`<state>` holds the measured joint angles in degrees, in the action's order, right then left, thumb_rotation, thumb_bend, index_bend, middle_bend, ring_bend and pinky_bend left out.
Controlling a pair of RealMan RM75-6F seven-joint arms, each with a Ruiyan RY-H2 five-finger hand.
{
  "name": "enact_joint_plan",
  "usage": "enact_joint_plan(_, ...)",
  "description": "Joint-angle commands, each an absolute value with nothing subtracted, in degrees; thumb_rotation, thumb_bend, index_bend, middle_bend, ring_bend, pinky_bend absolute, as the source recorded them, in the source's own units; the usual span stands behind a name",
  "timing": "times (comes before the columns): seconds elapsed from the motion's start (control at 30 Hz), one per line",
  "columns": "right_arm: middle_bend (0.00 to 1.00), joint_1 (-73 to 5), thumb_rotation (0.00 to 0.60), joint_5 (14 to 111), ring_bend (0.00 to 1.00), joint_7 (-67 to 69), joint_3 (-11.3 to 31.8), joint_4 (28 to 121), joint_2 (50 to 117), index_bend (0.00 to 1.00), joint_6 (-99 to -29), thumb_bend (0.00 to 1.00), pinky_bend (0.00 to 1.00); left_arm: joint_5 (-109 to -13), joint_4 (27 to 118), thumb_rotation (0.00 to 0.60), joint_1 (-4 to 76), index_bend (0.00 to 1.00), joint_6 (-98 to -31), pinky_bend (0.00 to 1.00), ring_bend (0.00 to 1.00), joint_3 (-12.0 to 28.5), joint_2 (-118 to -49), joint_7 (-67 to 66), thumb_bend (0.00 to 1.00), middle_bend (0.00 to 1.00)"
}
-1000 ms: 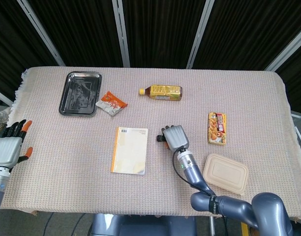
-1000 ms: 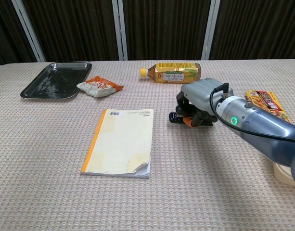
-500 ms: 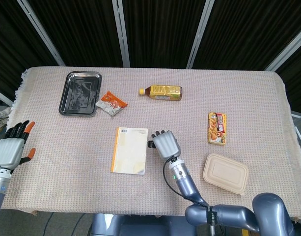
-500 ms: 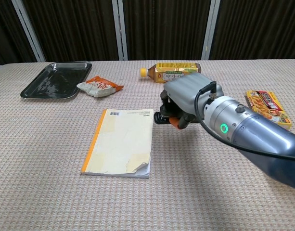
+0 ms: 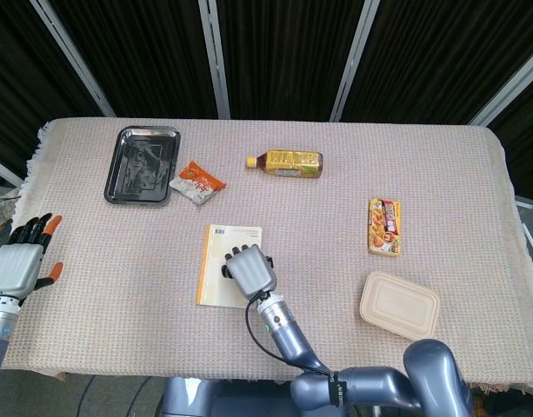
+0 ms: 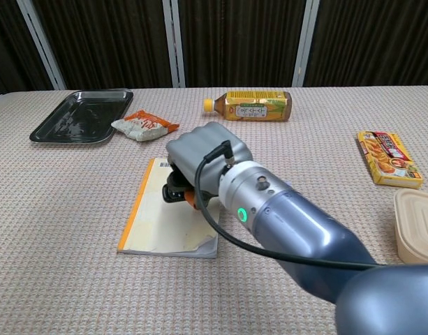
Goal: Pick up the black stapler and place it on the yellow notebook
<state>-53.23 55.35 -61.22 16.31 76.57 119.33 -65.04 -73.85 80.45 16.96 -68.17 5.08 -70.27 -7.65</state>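
My right hand (image 5: 251, 271) (image 6: 203, 155) hangs over the yellow notebook (image 5: 214, 276) (image 6: 152, 218) and grips the black stapler (image 6: 174, 193), of which only a dark end shows under the fingers in the chest view. In the head view the hand hides the stapler almost wholly. The stapler is above the notebook's upper half; I cannot tell whether it touches the cover. My left hand (image 5: 21, 261) is at the table's left edge, fingers spread, holding nothing.
A black tray (image 5: 143, 164) (image 6: 81, 116) and a snack packet (image 5: 196, 182) (image 6: 144, 125) lie at the back left. A tea bottle (image 5: 285, 162) (image 6: 250, 105) lies behind the notebook. A yellow food box (image 5: 384, 227) (image 6: 387, 158) and a beige lidded container (image 5: 400, 304) (image 6: 417, 226) are on the right.
My right hand has carried the stapler leftwards from the cloth beside the notebook to above the notebook. The left hand has stayed put.
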Motion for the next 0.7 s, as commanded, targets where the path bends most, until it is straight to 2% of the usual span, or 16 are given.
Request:
enact_joint_plan(0.03, 0.46, -55.7, 0.6, 54.4, 0.52, -62.2, 18.0, 74.4, 121.8, 0.64, -63.3, 0.44, 0.68, -73.6, 80.3, 0.6, 17.0, 0.0, -68.1, 0.12, 0.0, 5.2, -70.2, -7.3, 0.38, 0.0)
enact_joint_plan(0.37, 0.46, -59.4, 0.6, 53.1, 0.52, -63.1, 19.3, 69.1, 126.9, 0.64, -61.5, 0.45, 0.68, -73.7, 79.8, 0.6, 16.9, 0.0, -67.8, 0.12, 0.0, 5.0, -70.1, -6.3, 0.38, 0.0)
enact_joint_plan(0.7, 0.46, -59.4, 0.6, 52.5, 0.51, -63.1, 19.1, 67.2, 127.5, 0.62, -61.7, 0.44, 0.68, -74.2, 79.7, 0.6, 16.5, 0.0, -68.5, 0.12, 0.0, 4.8, -69.9, -5.8, 0.38, 0.0)
